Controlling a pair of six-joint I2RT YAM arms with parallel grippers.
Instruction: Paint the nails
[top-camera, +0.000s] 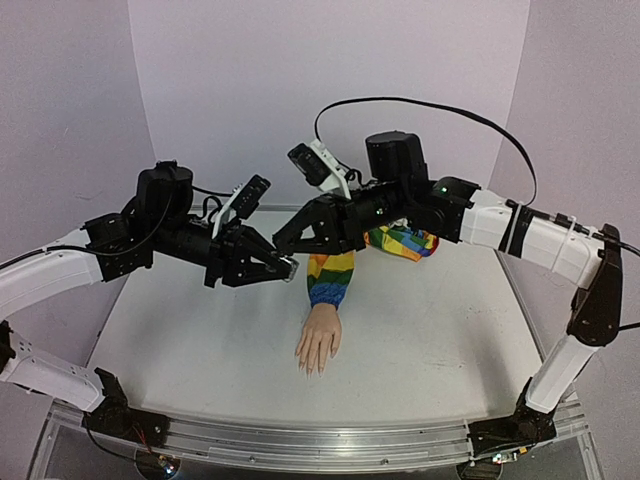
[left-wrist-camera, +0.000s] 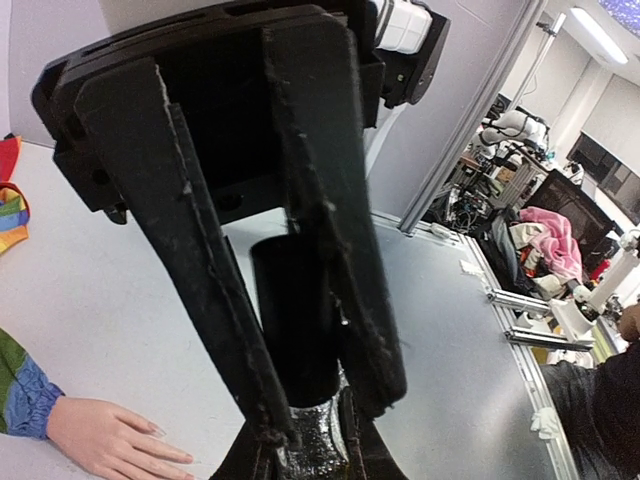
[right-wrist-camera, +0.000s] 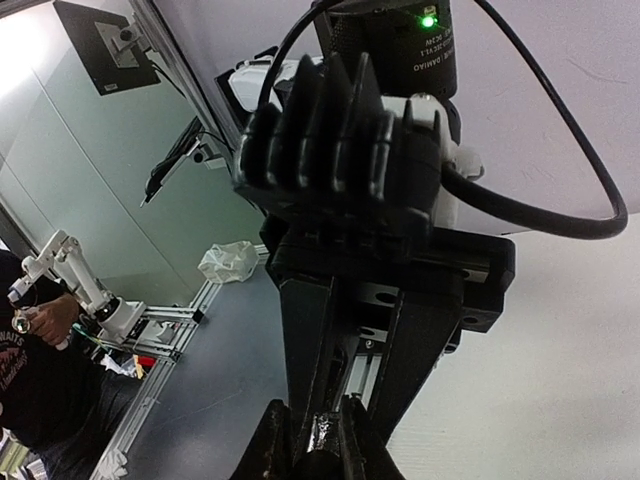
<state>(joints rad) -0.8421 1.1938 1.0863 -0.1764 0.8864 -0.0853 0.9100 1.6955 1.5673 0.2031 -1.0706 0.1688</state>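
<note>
Since the left tool (top-camera: 281, 266) clamps the bottle (left-wrist-camera: 320, 442) and the right tool (top-camera: 284, 243) its cap (left-wrist-camera: 295, 320), twist about the cap's axis, then draw straight away from the left tool.

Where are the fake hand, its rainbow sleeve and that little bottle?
Hand (top-camera: 318, 345): top view, back of the hand.
Sleeve (top-camera: 332, 272): top view, striped forearm part.
Bottle (left-wrist-camera: 295, 320): left wrist view, its black cap.

- Small white print stands on the black motor housing (right-wrist-camera: 400, 55) beside the green light (right-wrist-camera: 428, 20) in the right wrist view; it is too small to read for sure.
- White lettering on a bystander's dark shirt (right-wrist-camera: 14, 352) is illegible.
- Nothing else is readable.
</note>
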